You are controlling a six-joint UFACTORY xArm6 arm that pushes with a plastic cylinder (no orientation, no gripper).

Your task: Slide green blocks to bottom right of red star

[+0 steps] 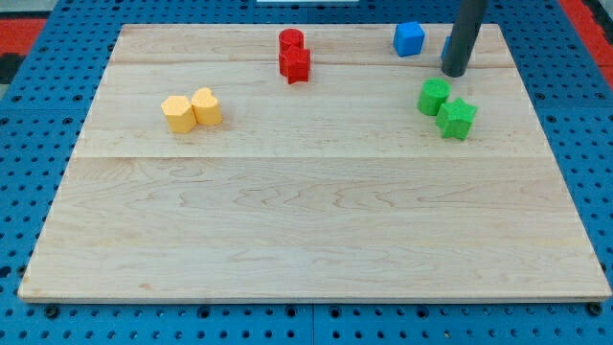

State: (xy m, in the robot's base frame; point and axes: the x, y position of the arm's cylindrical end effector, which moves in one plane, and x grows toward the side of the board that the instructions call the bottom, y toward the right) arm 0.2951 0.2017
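Note:
A red star (296, 64) lies near the view's top centre, touching a red cylinder (291, 41) just above it. A green cylinder (433, 97) and a green star (457, 118) sit touching each other at the view's right, the star lower right of the cylinder. My tip (454, 73) stands just above and slightly right of the green cylinder, a small gap apart. The rod hides most of a second blue block (446, 48) behind it.
A blue cube (409, 38) sits near the top edge, left of the rod. Two yellow blocks (191, 109) lie touching at the view's left. The wooden board (306, 230) ends in a blue pegboard surround.

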